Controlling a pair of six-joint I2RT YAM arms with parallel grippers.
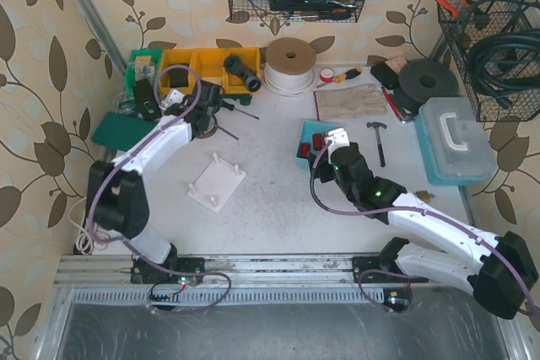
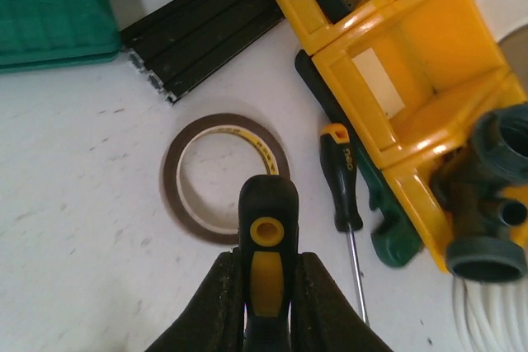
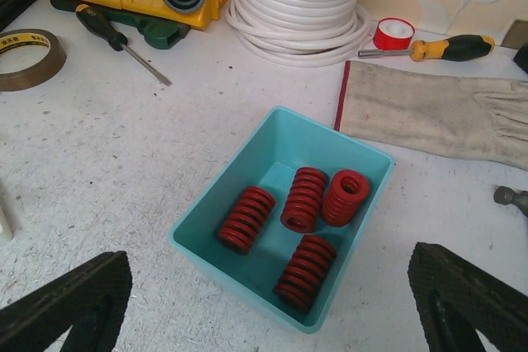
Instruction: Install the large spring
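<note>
Four red springs [image 3: 301, 198] lie in the teal tray [image 3: 330, 132], centre of the right wrist view. Expect stiff, weighty coils that may roll, so pinch one across its sides. Your right fingers [image 3: 74, 302] gape empty above the tray. Your left fingers [image 2: 223, 302] clamp a screwdriver handle [image 2: 267, 237]. Which spring is largest is unclear.

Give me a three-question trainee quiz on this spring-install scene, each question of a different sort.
1. Count: how many red springs lie in the teal tray?
2. True or false: the left gripper is shut on a black-and-yellow tool handle.
3. Choose: the right gripper is A) shut on a spring, B) open over the tray, C) shut and empty.
Key: 1 four; 2 true; 3 B.
</note>
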